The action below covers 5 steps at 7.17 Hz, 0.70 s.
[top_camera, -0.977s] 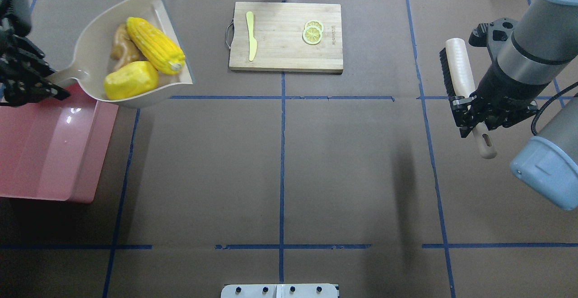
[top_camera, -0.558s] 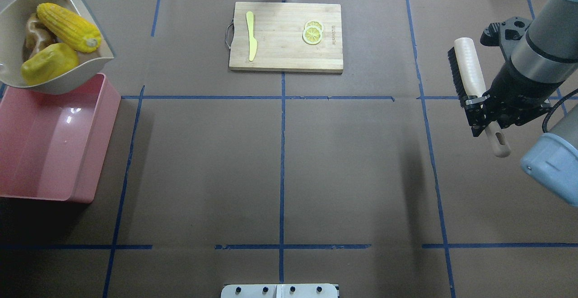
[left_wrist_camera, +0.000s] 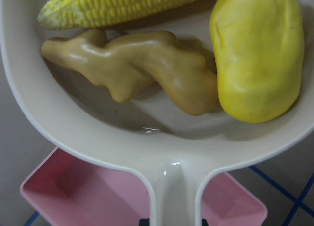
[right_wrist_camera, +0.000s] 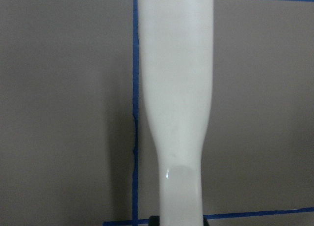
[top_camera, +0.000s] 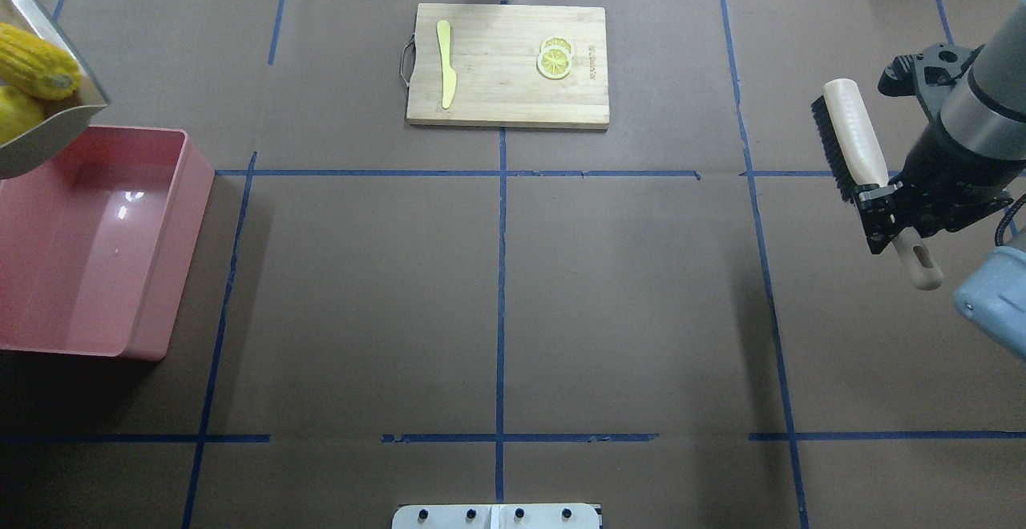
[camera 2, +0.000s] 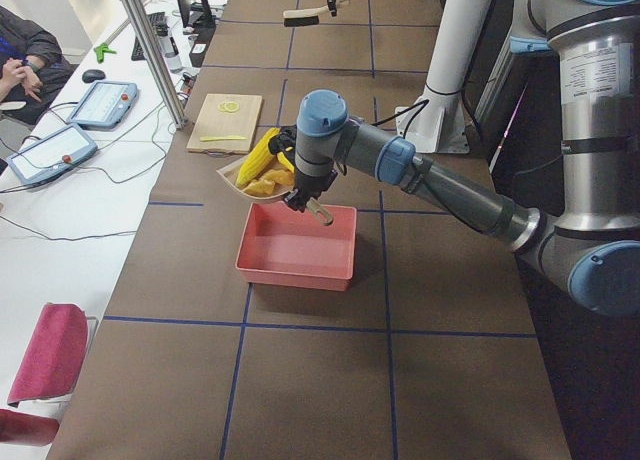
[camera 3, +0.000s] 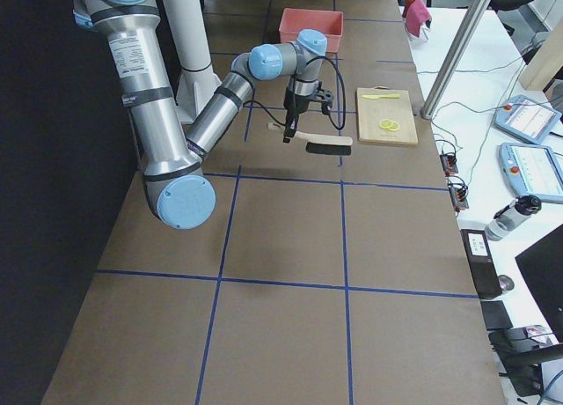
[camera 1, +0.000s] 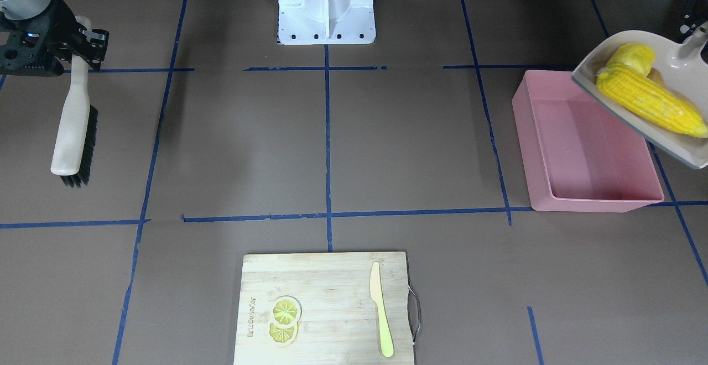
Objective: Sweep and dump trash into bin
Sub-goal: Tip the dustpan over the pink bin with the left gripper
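**Q:** Overhead exterior view first: where's the bin?

**A:** The pink bin [top_camera: 172, 272] sits on the table [top_camera: 625, 288], at the robot's left end. A beige dustpan [left_wrist_camera: 122, 147] hangs tilted over its far edge, with the left claw [camera 2: 308, 202] clamped on the handle.

**Q:** And the right claw [top_camera: 890, 208]?

**A:** It's closed round a brush [top_camera: 854, 132], well apart from the bin.

**Q:** Trash?

**A:** All in the dustpan: corn [camera 1: 652, 102], potato [left_wrist_camera: 257, 54], ginger [left_wrist_camera: 142, 69].
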### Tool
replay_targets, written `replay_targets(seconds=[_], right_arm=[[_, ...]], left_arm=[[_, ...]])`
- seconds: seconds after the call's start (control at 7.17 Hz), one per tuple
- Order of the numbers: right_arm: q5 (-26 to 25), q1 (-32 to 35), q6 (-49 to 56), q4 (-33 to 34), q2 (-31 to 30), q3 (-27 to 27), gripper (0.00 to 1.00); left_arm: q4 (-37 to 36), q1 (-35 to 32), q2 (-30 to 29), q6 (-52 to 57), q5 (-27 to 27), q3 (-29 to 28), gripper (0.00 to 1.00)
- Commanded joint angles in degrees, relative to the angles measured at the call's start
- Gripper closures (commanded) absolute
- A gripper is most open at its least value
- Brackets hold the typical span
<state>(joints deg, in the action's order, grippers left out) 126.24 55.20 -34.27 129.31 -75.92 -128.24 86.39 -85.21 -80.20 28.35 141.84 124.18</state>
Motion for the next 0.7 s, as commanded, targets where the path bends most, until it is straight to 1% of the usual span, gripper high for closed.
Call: replay_targets(seconds=[0.0,0.14,0.28,0.42,0.56], right_arm=[[0.32,2.35,6.38,-1.59,-5.78,-0.17,0.99],[0.41,2.89,7.28,-5.43,-10.43,-0.60,0.99],[0.59,2.89,7.20,-12.34,-16.22,-0.52,0.99],[1.20,2.89,6.94,-18.68,-20.45,-0.26,0.99],[2.42,2.98,6.94,-20.05,-21.62,0.00,0.99]], left_arm=[[-0.08,-2.77,3.46,6.08,-1.03,-0.69,1.00],[-0.08,-2.77,4.78,7.32,-4.96,-0.61,1.00],[-0.08,-2.68,5.84,9.08,-10.57,-0.78,1.00],[-0.08,-2.77,6.02,9.44,-11.75,-0.78,1.00],[-0.16,-2.68,6.11,11.10,-14.81,-1.05,1.00]])
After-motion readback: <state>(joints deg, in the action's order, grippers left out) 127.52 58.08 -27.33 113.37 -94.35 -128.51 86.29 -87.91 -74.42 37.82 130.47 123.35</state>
